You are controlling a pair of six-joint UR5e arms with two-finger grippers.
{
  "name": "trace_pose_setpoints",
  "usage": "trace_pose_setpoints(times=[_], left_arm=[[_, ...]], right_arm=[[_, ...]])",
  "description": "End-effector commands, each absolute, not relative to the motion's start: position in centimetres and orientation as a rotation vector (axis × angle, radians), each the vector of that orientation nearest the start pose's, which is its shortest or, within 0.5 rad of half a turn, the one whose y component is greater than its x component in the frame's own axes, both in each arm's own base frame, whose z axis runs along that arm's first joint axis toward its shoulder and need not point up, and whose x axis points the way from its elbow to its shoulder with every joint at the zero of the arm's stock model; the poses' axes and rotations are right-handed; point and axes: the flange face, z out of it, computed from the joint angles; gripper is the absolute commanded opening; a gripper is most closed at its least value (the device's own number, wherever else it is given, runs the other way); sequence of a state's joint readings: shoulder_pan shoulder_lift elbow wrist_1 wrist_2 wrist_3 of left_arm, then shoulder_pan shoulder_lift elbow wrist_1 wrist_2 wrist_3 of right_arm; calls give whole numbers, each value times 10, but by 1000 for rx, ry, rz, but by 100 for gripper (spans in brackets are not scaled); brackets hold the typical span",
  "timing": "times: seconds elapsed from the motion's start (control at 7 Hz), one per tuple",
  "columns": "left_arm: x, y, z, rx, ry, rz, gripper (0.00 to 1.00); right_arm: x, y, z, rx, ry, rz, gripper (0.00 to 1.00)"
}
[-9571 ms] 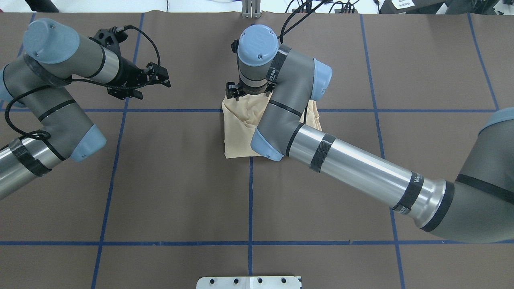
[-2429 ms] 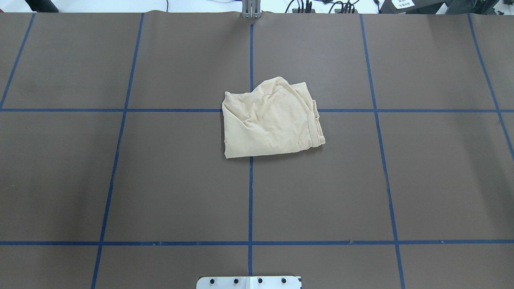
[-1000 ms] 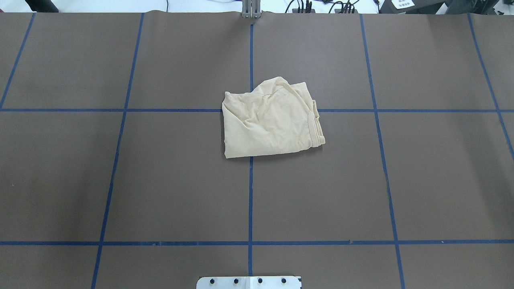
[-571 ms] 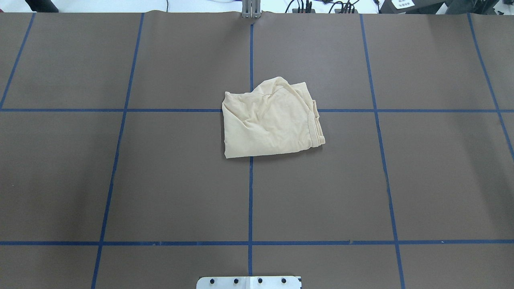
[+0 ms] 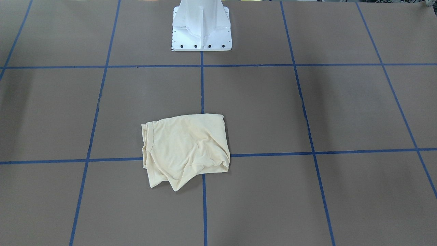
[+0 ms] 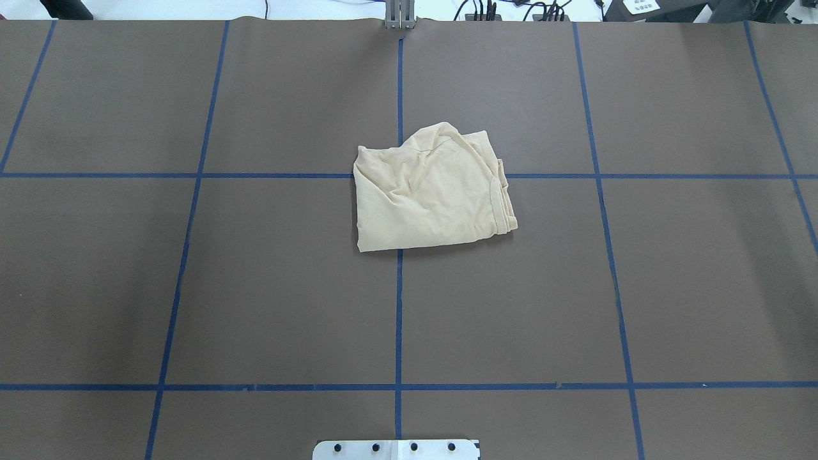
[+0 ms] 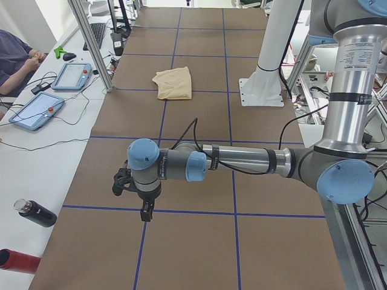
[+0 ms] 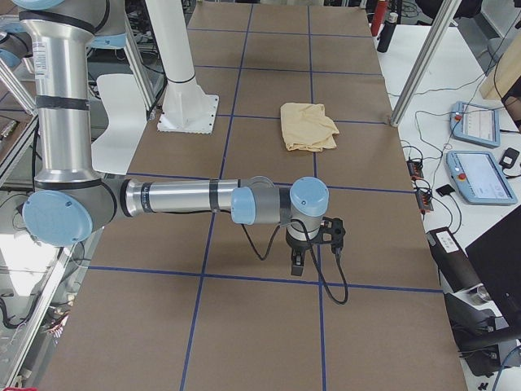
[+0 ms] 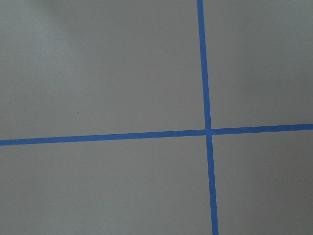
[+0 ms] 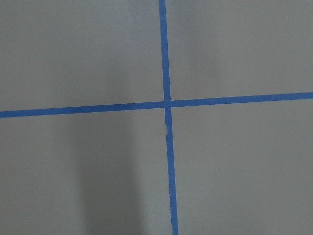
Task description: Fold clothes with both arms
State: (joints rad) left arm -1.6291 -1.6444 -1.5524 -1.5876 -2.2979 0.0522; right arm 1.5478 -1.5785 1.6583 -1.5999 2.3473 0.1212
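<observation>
Left gripper (image 7: 145, 214): it hangs from the wrist of the left arm (image 7: 242, 160) and points straight down at the table (image 6: 192, 287). It shows only in the left side view, and its jaws are apart. I see nothing between them. Its wrist camera gives me only bare brown cover and a crossing of blue tape (image 9: 208, 131).

Right gripper (image 8: 297, 265): it hangs the same way, pointing down under the right arm (image 8: 179, 197). It too shows in one side view alone, its jaws are open, and it carries nothing I can see. Its camera also looks onto a tape crossing.

Both grippers are well apart from the shirt (image 6: 428, 195), towards opposite ends of the table, and neither appears in the overhead or front views.

The shirt lies folded into a rough rectangle near the table's middle, over the crossing of the centre tape line and the far cross line. Its long axis runs across the table, slightly tilted. The stacked hem edges face the robot's right. A rumpled peak rises on the far edge. Sleeves, print and label are hidden inside the fold.

The white pedestal (image 5: 201, 24) stands at the robot's edge of the table, cut off at the top of the front view.
</observation>
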Motion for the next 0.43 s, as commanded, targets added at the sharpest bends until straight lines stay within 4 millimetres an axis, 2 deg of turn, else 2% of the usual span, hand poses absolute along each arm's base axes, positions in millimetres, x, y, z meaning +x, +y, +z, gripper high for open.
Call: trace_pose_setpoints(times=[0.0, 0.29], left_arm=[[-98, -523, 632, 108, 722, 21, 100], [-98, -522, 633, 109, 722, 24, 100]], right_arm=[[52, -492, 622, -8, -779, 73, 100], [52, -492, 622, -8, -779, 73, 100]])
